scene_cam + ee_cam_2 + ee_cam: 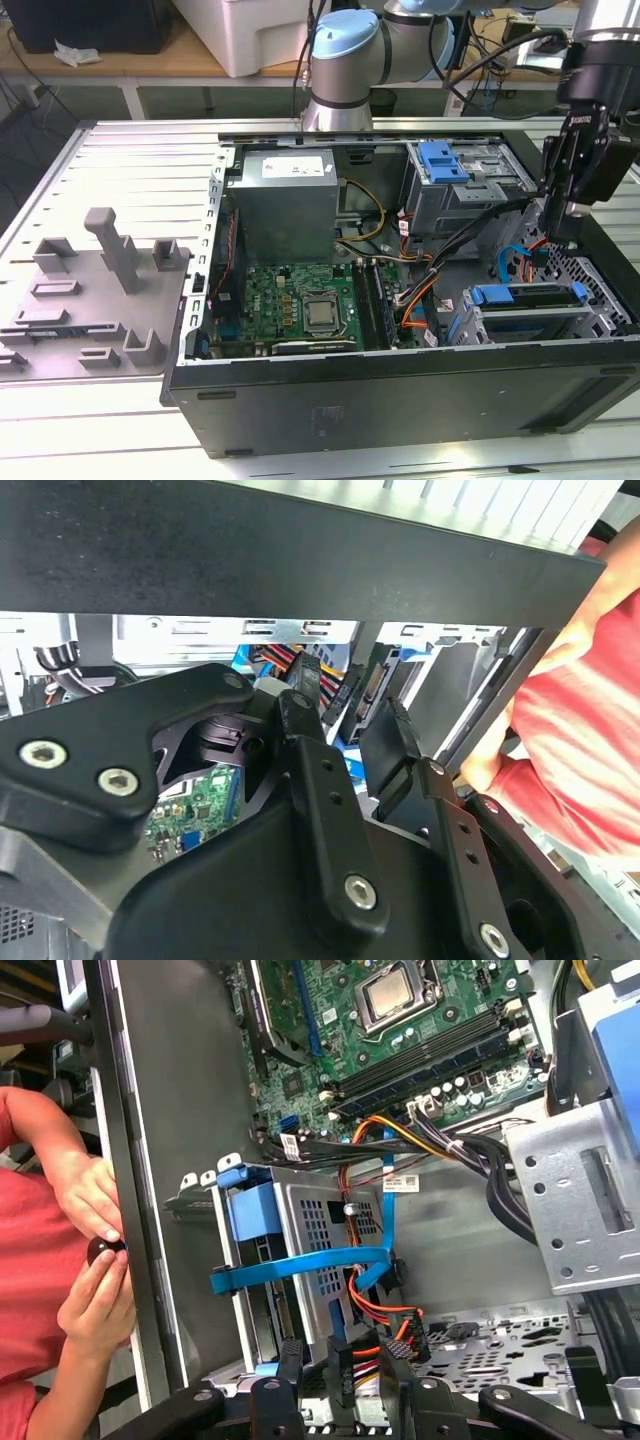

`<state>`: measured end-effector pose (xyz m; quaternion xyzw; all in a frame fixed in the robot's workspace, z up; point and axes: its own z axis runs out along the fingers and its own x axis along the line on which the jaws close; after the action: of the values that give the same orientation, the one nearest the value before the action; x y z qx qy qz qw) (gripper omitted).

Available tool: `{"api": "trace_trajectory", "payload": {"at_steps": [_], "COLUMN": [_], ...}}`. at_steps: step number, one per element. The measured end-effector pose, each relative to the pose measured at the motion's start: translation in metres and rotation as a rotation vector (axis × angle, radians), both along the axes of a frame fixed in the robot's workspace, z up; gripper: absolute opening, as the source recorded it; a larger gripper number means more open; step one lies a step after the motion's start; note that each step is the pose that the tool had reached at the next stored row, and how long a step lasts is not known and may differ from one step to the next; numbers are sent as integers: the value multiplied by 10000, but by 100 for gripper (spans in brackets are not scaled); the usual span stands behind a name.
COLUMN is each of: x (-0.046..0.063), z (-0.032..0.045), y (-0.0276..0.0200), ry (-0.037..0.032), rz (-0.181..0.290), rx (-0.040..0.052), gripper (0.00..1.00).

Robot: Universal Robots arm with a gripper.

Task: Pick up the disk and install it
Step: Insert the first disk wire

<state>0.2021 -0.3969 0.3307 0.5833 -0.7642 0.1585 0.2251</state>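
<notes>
The disk [528, 298] sits on edge in the drive bay at the case's near corner on the exterior view's right, its blue bracket on top. In the first wrist view the disk [262, 1290] shows edge-on with its blue bracket tab [254, 1210] beside the perforated bay wall. My gripper [566, 238] hangs just above the bay's far end. Its fingers [291, 1358] stand apart, open, on either side of black cable plugs with red and blue wires [341, 1365]; nothing is clamped. In the second wrist view the gripper [345, 725] points at those plugs.
The open computer case [400, 395] holds a motherboard [300, 300], a grey power-supply box [285, 195] and a grey cage with a blue latch [445, 165]. A person in a red shirt holds a small dark object beyond the case wall. A grey fixture plate [90, 290] lies at the exterior view's left.
</notes>
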Motion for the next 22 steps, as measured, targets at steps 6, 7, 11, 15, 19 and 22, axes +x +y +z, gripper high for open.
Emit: {"api": "trace_trajectory", "payload": {"at_steps": [6, 7, 11, 15, 19, 22], "x": [0, 0, 0, 0, 0, 0], "z": [-1, -1, -4, -5, -8, -10], "y": [5, 5, 5, 5, 5, 5], "ry": [0, 0, 0, 0, 3, 12], "rz": [1, 1, 1, 0, 1, 0], "rx": [-35, -39, -62, -98, -132, -189], "gripper": [44, 44, 44, 44, 36, 17]}}
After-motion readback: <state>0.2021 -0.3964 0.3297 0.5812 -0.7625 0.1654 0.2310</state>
